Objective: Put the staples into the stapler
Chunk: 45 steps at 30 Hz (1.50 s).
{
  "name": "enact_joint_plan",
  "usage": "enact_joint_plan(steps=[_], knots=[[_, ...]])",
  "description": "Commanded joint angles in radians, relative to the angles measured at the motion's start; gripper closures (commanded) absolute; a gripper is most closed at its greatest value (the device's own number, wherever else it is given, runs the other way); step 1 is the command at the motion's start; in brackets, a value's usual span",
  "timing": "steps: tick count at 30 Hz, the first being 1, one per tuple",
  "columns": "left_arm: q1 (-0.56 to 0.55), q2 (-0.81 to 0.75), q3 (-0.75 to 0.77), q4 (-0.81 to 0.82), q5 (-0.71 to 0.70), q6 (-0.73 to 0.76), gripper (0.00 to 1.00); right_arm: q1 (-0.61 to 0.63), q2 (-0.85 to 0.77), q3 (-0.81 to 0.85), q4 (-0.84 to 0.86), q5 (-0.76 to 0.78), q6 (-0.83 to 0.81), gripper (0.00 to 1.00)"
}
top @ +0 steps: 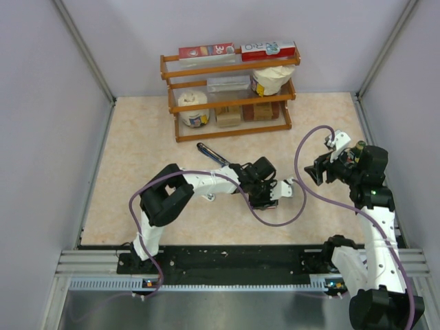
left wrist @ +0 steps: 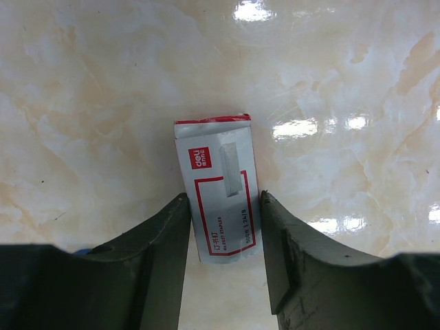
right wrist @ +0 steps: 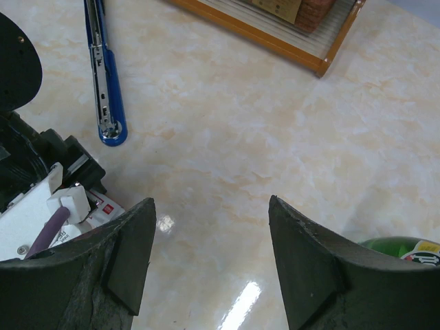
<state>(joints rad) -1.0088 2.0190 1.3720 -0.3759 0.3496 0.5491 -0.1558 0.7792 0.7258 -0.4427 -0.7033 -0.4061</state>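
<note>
Item 1. Staple box [left wrist: 216,158]: my left hand [left wrist: 223,194] straddles its near end. My fingers [left wrist: 158,254] cover its long edges there, so I cannot tell whether I press it or merely flank it. Small print too fine to read; contents hidden. From above, it lies almost wholly under my hand.

Item 2. Stapler [right wrist: 106,89]: blue, cut off by the top edge in my right wrist view.

Item 3. Rack [right wrist: 275,31]: one corner only in that view. From above, most goods on it are too small to name.

Item 4. Green object [right wrist: 388,246]: low corner, cut off by the edge and my right finger [right wrist: 309,275]; unidentifiable.
</note>
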Motion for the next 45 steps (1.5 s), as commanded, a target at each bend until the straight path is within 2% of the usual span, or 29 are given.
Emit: enact_joint_plan(steps=[1, 15, 27, 35, 45], knots=[[-0.002, -0.034, -0.027, -0.020, -0.020, 0.018, 0.52, -0.011, -0.003, 0.004, 0.019, -0.022, 0.013, 0.34], [0.036, -0.115, -0.076, 0.009, 0.031, 0.000, 0.54, -0.036, 0.077, 0.035, 0.018, -0.128, 0.108, 0.34], [0.096, -0.243, -0.113, 0.035, 0.049, -0.026, 0.53, -0.028, 0.336, 0.092, 0.010, -0.262, 0.199, 0.38], [0.098, -0.282, -0.113, 0.045, 0.071, -0.052, 0.53, 0.111, 0.498, 0.127, 0.009, -0.265, 0.231, 0.41], [0.099, -0.322, -0.120, 0.061, 0.074, -0.075, 0.53, 0.200, 0.664, 0.178, 0.009, -0.338, 0.305, 0.51]])
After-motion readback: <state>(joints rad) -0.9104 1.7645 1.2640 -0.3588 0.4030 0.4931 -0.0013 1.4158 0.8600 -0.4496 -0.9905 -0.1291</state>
